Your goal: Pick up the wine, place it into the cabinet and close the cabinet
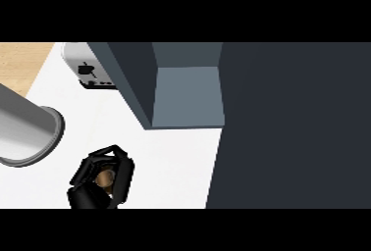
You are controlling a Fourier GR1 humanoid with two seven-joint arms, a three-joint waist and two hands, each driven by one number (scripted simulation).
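Note:
My left hand (98, 188) shows at the lower left of the head view, over the white counter. Its black fingers are curled round a small brownish thing (107, 177), the only visible part of the wine bottle; the rest is hidden inside the hand. The dark grey cabinet (290, 122) fills the right side. Its door (134, 81) stands open, swung out to the right, and shows the lighter grey inside (188, 95). The hand is below and to the left of that opening, apart from it. My right hand does not show.
A grey cylinder shows at the left edge, close to the view. A silver toaster (87, 71) stands at the back left beside the cabinet. The white counter (167, 157) lies in front of the cabinet, with a wooden strip (22, 61) at the far left.

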